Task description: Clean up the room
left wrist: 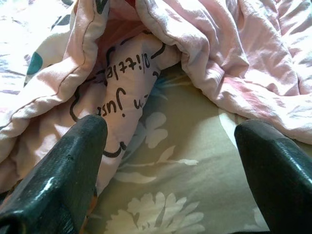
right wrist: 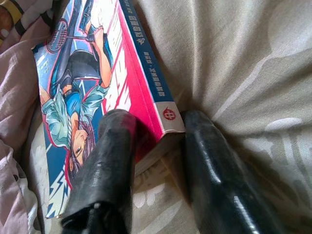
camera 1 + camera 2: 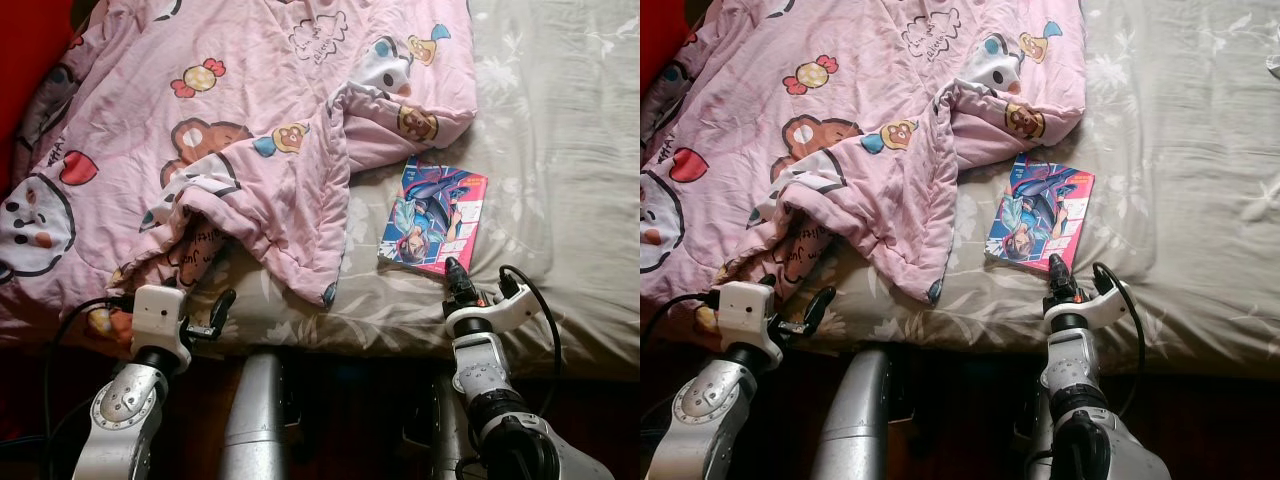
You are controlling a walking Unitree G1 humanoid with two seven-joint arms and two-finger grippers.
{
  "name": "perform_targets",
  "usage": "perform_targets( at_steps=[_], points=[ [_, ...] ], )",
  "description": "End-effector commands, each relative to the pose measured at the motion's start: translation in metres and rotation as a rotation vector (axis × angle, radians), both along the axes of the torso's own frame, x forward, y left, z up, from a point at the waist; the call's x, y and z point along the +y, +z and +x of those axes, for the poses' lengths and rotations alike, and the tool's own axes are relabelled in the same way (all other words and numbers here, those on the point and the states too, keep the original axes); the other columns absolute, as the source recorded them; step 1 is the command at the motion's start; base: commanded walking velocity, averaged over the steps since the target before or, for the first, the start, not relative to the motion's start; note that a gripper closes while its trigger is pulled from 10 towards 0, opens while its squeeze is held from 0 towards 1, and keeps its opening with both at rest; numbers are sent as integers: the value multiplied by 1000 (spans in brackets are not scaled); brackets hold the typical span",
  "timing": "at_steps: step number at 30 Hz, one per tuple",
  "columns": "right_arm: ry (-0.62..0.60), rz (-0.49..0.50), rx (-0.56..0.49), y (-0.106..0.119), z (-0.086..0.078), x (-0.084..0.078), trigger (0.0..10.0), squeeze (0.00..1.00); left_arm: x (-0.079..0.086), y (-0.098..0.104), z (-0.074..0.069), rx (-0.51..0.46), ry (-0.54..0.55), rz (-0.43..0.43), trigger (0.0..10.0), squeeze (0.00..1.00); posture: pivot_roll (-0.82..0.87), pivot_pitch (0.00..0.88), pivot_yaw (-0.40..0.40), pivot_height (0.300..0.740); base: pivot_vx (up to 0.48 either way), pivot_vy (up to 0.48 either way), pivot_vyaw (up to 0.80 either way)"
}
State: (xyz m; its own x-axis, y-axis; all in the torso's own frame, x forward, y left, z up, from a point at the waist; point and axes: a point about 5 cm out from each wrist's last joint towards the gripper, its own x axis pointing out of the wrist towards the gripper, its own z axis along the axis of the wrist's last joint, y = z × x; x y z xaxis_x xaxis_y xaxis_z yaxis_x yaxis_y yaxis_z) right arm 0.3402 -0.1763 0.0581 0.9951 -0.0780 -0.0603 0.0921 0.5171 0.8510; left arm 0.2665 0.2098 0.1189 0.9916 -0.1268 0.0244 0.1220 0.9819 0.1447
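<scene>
A manga book [image 3: 435, 220] with a blue and pink cover lies flat on the grey floral bed sheet [image 3: 560, 150], just right of the crumpled pink cartoon quilt [image 3: 250, 90]. My right gripper [image 2: 156, 122] is at the book's [image 2: 97, 73] near corner, one finger on the cover and the other beside the spine. At the bed's front edge my left gripper [image 1: 170, 131] stands open. It faces the quilt's folded hem [image 1: 122, 97], with nothing held between its fingers.
The quilt covers the left half of the bed in a bunched heap. Bare sheet stretches to the right of the book. A red surface [image 3: 25, 40] shows at the far left. Below the mattress edge [image 3: 350, 345] it is dark.
</scene>
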Motion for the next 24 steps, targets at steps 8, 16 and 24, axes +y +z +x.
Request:
perform_targets(
  at_steps=[8, 16, 24],
  points=[
    [9, -57, 7, -2, -2, 3, 0, 0, 2, -10, 5, 26, 14, -2, 10000, 0, 239, 417, 112, 600, 0, 0, 0],
    [-126, -174, 40, -4, -11, -18, 0, 0, 1, -12, 13, 18, 21, -7, 10000, 0, 213, 389, 103, 600, 0, 0, 0],
    [-123, -189, 59, -20, -28, -13, 0, 0, -1, -14, 19, 11, 21, -10, 10000, 0, 202, 372, 96, 600, 0, 0, 0]
  ],
)
